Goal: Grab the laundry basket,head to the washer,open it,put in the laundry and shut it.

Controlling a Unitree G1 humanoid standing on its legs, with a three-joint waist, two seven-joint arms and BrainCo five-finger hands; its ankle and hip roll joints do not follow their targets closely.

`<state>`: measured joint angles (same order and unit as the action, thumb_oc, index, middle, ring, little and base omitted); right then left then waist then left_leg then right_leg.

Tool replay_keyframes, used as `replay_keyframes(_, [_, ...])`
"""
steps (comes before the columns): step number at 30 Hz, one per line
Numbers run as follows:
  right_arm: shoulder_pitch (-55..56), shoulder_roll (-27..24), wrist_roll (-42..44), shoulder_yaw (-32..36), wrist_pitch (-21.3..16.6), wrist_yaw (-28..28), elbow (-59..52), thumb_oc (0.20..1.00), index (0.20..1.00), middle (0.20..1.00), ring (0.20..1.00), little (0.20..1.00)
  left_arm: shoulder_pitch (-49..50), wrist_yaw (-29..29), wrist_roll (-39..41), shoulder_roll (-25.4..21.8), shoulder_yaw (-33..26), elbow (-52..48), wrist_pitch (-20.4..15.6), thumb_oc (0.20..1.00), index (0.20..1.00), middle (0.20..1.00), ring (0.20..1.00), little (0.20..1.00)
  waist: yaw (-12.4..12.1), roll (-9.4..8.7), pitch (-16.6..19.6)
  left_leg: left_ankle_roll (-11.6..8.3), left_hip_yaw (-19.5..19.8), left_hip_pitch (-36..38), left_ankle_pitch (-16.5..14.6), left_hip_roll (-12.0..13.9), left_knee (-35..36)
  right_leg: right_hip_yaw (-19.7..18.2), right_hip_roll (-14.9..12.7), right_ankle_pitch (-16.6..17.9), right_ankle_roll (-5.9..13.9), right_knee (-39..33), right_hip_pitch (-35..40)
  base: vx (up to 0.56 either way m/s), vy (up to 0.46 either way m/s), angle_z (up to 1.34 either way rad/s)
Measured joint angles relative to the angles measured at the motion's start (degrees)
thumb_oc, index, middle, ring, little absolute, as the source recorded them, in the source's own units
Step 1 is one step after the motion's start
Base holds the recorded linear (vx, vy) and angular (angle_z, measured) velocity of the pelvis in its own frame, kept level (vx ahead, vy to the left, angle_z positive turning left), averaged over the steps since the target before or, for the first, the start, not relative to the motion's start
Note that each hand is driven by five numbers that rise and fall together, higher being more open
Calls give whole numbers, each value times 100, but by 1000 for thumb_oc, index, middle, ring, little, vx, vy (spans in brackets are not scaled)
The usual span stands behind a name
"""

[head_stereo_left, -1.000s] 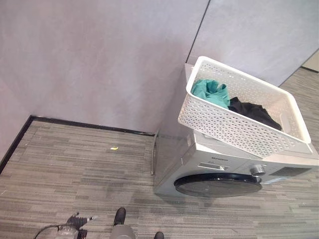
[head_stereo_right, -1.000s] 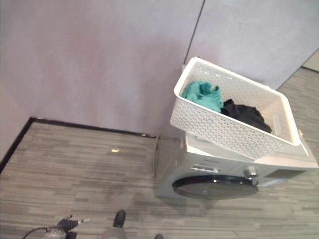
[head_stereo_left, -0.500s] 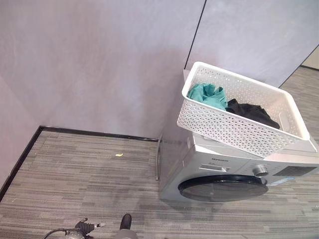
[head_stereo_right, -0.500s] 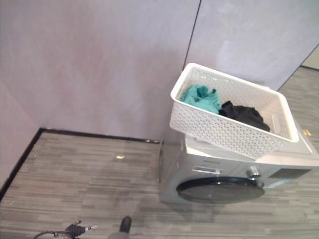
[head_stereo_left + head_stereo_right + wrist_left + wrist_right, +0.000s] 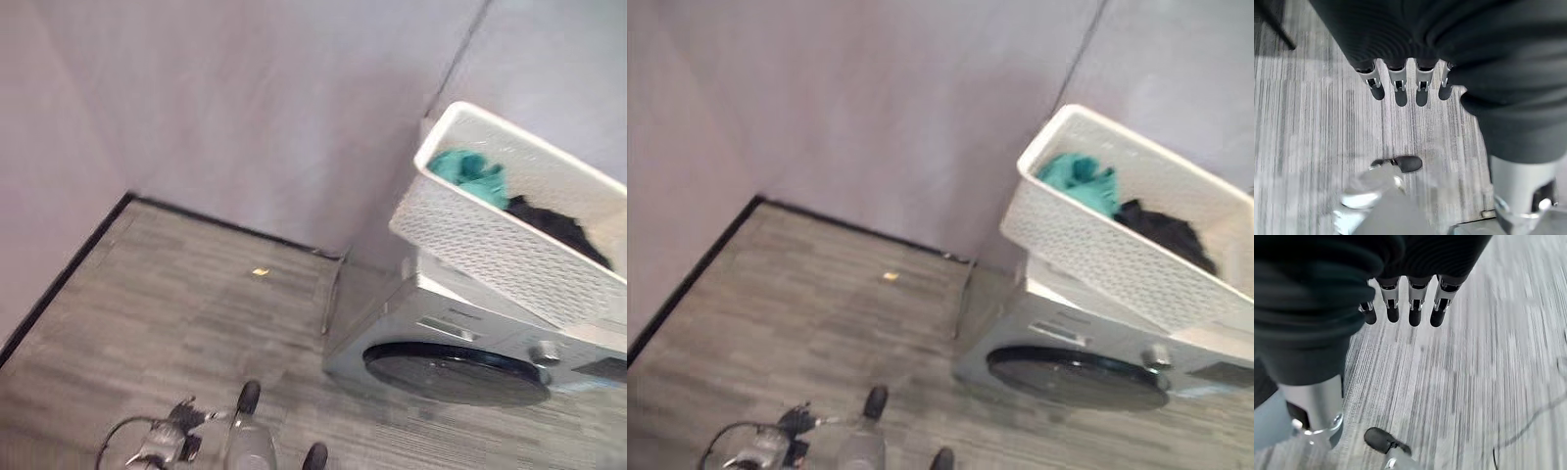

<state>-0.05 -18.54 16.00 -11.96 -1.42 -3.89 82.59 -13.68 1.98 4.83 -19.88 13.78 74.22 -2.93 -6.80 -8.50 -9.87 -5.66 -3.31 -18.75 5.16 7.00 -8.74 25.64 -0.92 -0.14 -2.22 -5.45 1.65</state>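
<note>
I see the silver front-loading washer, its round dark door closed, well apart from both hands. The white perforated plastic laundry basket sits tilted on it, holding teal and black clothes. Left hand and right hand hang empty over grey floor, fingers relaxed.

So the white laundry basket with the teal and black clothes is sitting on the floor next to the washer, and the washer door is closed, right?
Not quite. The white laundry basket, with teal cloth and black cloth inside, sits on top of the washer, not the floor, as the left eye view shows. The washer door is closed.
</note>
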Motion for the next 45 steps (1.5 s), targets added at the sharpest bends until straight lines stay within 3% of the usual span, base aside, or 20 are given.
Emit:
replay_keyframes(1, [-71,-129,0,8,-33,2,-107,1000,1000,1000,1000,1000,-92,-3,-101,42,46,-4,-6,1000,1000,1000,1000,1000,104,-70,-27,-11,-316,-54,-242,-64,-797,81,-199,39,40,58,-92,-34,-1,61])
replay_keyframes(2, [-113,-213,0,31,-36,6,-108,1000,1000,1000,1000,1000,-84,-8,-124,79,46,-25,-20,1000,1000,1000,1000,1000,135,-18,-31,-34,-358,134,-313,-87,-765,60,-246,98,150,59,-99,-40,51,42])
replay_keyframes(4, [-163,-436,0,57,-48,7,-70,1000,1000,1000,1000,1000,-169,-5,-146,218,124,-68,-15,1000,1000,1000,1000,1000,216,294,-6,82,-302,619,-584,-117,-81,208,-251,72,251,167,-104,-13,95,34])
replay_keyframes(10, [-351,-286,-127,184,-60,5,-57,1000,1000,1000,1000,1000,-204,-51,-227,133,290,-392,-66,1000,1000,1000,1000,1000,358,256,69,420,-269,1021,-581,-463,400,131,-545,68,391,353,27,1,181,10])
replay_keyframes(19, [-435,-190,-341,-132,-15,14,-784,1000,1000,1000,1000,1000,258,31,-373,40,280,-544,-202,1000,1000,1000,1000,1000,442,391,266,829,-383,1464,-278,-646,1163,-403,-836,12,706,879,-361,-81,111,-8])
replay_keyframes(20, [-485,-190,-342,-254,-15,20,-795,1000,1000,1000,1000,1000,202,105,-409,25,331,-536,-202,1000,1000,1000,1000,1000,478,386,249,862,-266,1401,-232,-646,1192,-1107,-619,-2,737,792,-471,-215,-38,42])
replay_keyframes(21, [-586,-179,-347,-371,-23,23,-843,1000,1000,1000,1000,1000,133,142,-517,14,395,-534,-205,1000,1000,1000,1000,1000,515,366,266,839,-185,1283,-156,-655,1162,-1506,-531,120,748,834,-550,-346,-105,44])
replay_keyframes(22, [-683,-170,-374,-539,-9,37,-848,1000,1000,1000,1000,1000,33,193,-598,-13,575,-513,-233,1000,1000,1000,1000,1000,456,346,239,747,-216,1175,-97,-640,1106,-1567,-499,235,884,880,-732,-263,-125,-2])
replay_keyframes(23, [-865,-135,-414,-645,-44,48,-921,1000,1000,1000,1000,1000,37,234,-607,-21,562,-548,-250,1000,1000,1000,1000,1000,349,397,232,761,-405,1068,-97,-514,1052,-1478,-285,677,1041,454,-767,-175,-104,-72])
replay_keyframes(24, [-991,-92,-506,-733,-103,85,-953,1000,1000,1000,1000,1000,93,271,-615,-37,538,-575,-252,1000,1000,1000,1000,1000,151,399,257,790,-547,1023,-131,-395,1054,-1447,-219,1180,1449,38,-728,-65,-86,-131])
replay_keyframes(25, [-1136,-86,-580,-730,-141,98,-1025,1000,1000,1000,1000,1000,110,309,-617,-11,438,-565,-239,1000,1000,1000,1000,1000,24,455,198,749,-654,1045,-201,-252,1119,-1388,-122,1343,1363,46,-800,-109,-205,-82])
replay_keyframes(26, [-1185,-86,-609,-730,-170,122,-1091,1000,1000,1000,1000,1000,161,333,-658,105,302,-543,-238,1000,1000,1000,1000,1000,139,554,99,818,-625,1079,-136,-198,1157,-994,-190,1113,1032,79,-710,-109,-204,-52])
replay_keyframes(27, [-1150,-80,-637,-819,-107,131,-1056,1000,1000,1000,1000,1000,194,378,-634,202,136,-533,-278,1000,1000,1000,1000,1000,7,625,101,828,-736,1167,-73,-144,1196,-635,-347,775,764,382,-706,-100,-221,-14])
replay_keyframes(30, [-1089,-1,-811,-1015,-113,119,-1104,1000,1000,1000,1000,1000,269,412,-529,229,-18,-546,-351,1000,1000,1000,1000,1000,-210,639,176,754,-828,1092,-252,-67,992,-671,-1124,645,969,1082,-650,-7,-254,-36])
replay_keyframes(31, [-1059,65,-867,-1010,-110,120,-1172,1000,1000,1000,1000,1000,313,411,-477,133,-108,-430,-353,1000,1000,1000,1000,1000,-193,492,208,678,-814,1059,-199,-125,991,-1202,-1274,645,1179,930,-513,-18,-304,-4])
replay_keyframes(33, [-1066,212,-985,-1011,-125,117,-1197,1000,1000,1000,1000,1000,459,413,-470,-107,-256,-231,-340,1000,1000,1000,1000,1000,-207,172,260,531,-885,1102,-119,-194,1017,-990,-1307,743,1338,467,-262,23,-292,-13])
replay_keyframes(35, [-1079,250,-1017,-1019,-125,128,-1191,1000,1000,1000,1000,1000,598,421,-470,-242,-317,-234,-313,1000,1000,1000,1000,1000,-291,-47,351,383,-1067,1163,-47,-240,1092,-791,-1255,606,1231,136,-133,69,-333,-30])
replay_keyframes(37, [-1016,190,-1023,-978,-140,128,-1165,1000,1000,1000,1000,1000,683,405,-467,-156,-412,-121,-314,1000,1000,1000,1000,1000,-197,-10,349,181,-930,1128,67,-30,1081,-636,-1059,349,1227,50,-20,42,-334,13])
replay_keyframes(42, [-807,76,-1146,-1080,-113,141,-1093,1000,1000,1000,1000,1000,592,403,-258,-163,-392,-130,-307,1000,1000,1000,1000,1000,-167,91,294,-252,-517,961,346,655,1056,-427,-306,149,820,26,35,-19,-293,20])
replay_keyframes(45, [-813,-34,-1232,-1110,-119,226,-1079,1000,1000,1000,1000,1000,461,406,-254,-9,-378,-149,-303,1000,1000,1000,1000,1000,-190,330,142,-445,-216,844,498,977,994,-255,70,59,575,-1,63,-24,-213,21])
